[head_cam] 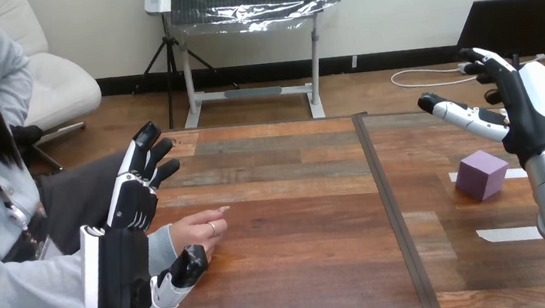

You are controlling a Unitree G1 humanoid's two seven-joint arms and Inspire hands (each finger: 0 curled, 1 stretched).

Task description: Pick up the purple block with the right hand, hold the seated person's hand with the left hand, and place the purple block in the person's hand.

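**Risk check: nothing grabbed yet, a few ways to botch it**

Spotted block [481, 174] on the surface [298, 219], far right, by a tape strip [516, 173], untouched. Spotted right hand [533, 110] up above & behind it, splayed wide, clamped on nothing. Spotted left hand [132, 201] over by the person's hand [200, 231], straightened out, not wrapped round anything. Can't tell if actually touching.

Prob risks IMO:
1) Coming down off-centre on the block = shoving or spinning it on a corner instead of pinching it.
2) Closing left too hard = squeezing the wrist; too late = missing w/ any shift of the person's hand.
3) Handing over w/o turning that hand palm-up first (looks knuckles-up rn) = bouncing the block off onto the surface.
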